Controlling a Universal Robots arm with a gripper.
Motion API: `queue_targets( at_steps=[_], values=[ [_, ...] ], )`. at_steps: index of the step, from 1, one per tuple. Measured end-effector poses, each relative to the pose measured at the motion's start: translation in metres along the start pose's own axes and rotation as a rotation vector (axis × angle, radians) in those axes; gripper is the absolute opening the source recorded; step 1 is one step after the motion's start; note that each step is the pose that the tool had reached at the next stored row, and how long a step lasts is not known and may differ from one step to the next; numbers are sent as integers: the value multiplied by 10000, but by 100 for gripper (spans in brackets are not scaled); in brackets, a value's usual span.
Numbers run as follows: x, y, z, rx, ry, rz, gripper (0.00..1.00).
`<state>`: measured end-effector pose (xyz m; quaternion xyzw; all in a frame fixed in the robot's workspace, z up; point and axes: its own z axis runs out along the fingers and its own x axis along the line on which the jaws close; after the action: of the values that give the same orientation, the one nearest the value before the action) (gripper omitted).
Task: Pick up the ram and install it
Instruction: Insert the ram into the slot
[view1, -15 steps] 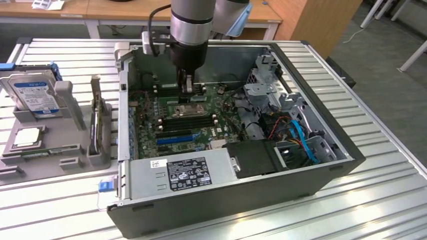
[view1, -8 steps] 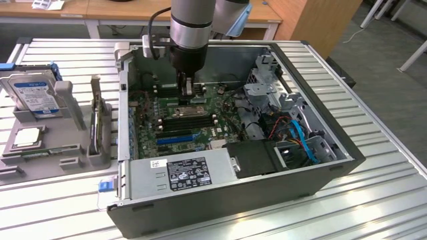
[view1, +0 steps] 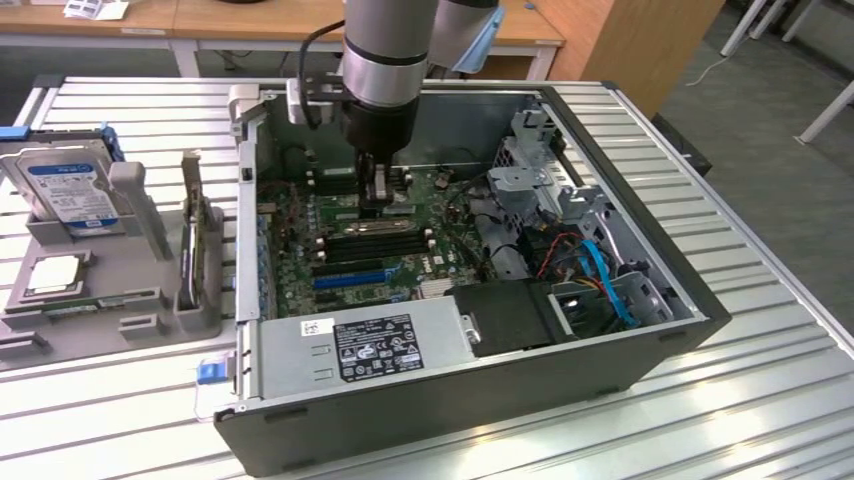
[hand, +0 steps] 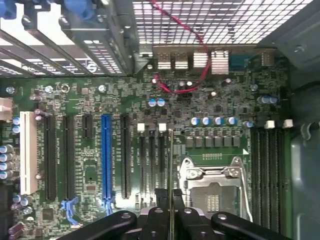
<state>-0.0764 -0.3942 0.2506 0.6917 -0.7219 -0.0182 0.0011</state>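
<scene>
gripper (hand: 171, 196) | clamped narrowly on ram (hand: 171, 150) | over motherboard (hand: 75, 100)

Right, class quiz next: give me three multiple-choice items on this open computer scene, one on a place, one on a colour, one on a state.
1. Where does the hard drive stand?
A. on the floor
B. in the grey stand outside the case, at the exterior view's left
C. inside the case

2. What colour is the thin cable looped over the motherboard in the wrist view?
A. yellow
B. white
C. red

3. How is the gripper?
A. shut on the ram
B. open, holding nothing
C. shut on the hard drive

Answers: 1 B, the drive sits upright in the stand beside the case. 2 C, the loop is plainly red. 3 A, the ram's thin edge runs out from between the gripper's fingers.
</scene>
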Motion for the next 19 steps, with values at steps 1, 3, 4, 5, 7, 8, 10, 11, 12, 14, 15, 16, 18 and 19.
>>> queue_targets(
  at_steps=[1,3,4,5,7,8,10,11,12,14,15,16,18,19],
  values=[
    [16,-1,4,1,0,13,14],
    [48,-4,12,2,-2,36,14],
    [63,-5,15,1,-1,48,14],
    [76,-7,17,2,-2,59,14],
    [91,-11,21,3,-3,77,14],
    [91,-11,21,3,-3,78,14],
    [91,-11,21,2,-2,78,14],
    [91,-13,21,3,-2,78,14],
    [90,-33,20,2,-1,69,14],
    [87,-93,19,0,-1,24,14],
    [88,-103,20,1,-1,-5,14],
    [88,-103,20,0,0,-17,14],
    [88,-103,20,0,0,-18,14],
    [87,-102,20,-1,1,-43,14]
  ],
)
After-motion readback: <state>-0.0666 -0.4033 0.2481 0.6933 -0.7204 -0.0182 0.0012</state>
